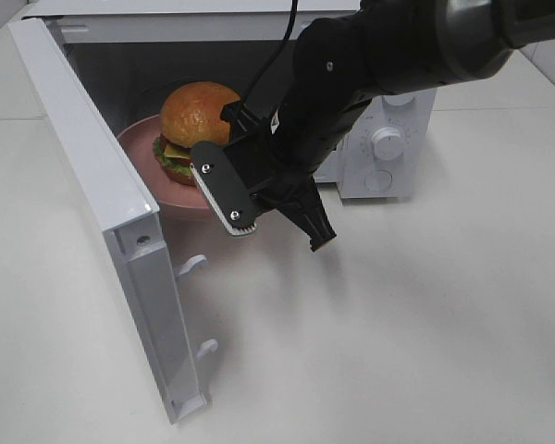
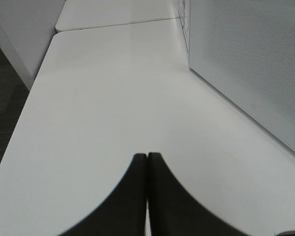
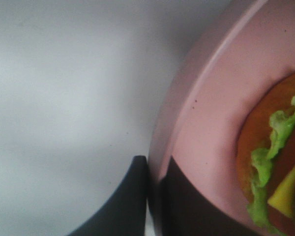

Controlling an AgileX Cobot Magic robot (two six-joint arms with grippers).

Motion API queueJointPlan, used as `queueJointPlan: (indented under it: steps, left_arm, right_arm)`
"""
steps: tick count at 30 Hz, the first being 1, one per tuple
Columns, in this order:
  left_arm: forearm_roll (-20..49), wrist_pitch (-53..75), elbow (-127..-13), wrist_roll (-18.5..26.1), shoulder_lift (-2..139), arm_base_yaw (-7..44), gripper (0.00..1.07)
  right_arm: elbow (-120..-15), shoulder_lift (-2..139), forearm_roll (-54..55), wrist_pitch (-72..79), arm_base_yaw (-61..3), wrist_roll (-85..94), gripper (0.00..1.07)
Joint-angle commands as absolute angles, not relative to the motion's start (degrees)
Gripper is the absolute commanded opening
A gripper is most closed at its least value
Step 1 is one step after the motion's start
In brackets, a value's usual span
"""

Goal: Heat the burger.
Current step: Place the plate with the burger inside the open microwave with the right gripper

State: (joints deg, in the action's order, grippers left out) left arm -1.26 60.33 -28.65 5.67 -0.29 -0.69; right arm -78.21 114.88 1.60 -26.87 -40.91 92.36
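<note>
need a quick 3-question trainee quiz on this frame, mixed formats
1. True or false: the microwave door stands open.
2. What is the right gripper clamped on?
A) the bun
B) the rim of the pink plate that carries the burger
C) the timer dial
3. Fill in: the left gripper, over the bare table, has its jaws ___.

Key: 1 true; 2 B; 3 shut.
</note>
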Motion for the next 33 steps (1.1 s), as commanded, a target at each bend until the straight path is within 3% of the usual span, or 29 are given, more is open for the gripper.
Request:
queueJointPlan:
  steps: [1, 13, 23, 33]
  left_arm:
    - [-1.1, 59.6, -28.5, 5.4, -1.4, -0.7, 0.0]
    - [-1.1, 59.6, -28.5, 5.4, -1.4, -0.7, 0.0]
    - [-1.1, 59.6, -28.5, 5.4, -1.4, -0.7, 0.0]
    - [-1.1, 59.6, -28.5, 5.4, -1.4, -0.7, 0.0]
  right_arm:
    - [-81.1, 115.7, 2.1, -24.4, -40.7, 92.3, 0.0]
    - [-100.8, 127.6, -1.5, -31.2, -40.6, 77.3, 0.0]
    - [-110.5, 134.2, -4.0, -38.0, -38.8, 65.5, 0.0]
    - [-111.2, 134.8, -2.4, -38.4, -38.1, 61.3, 0.0]
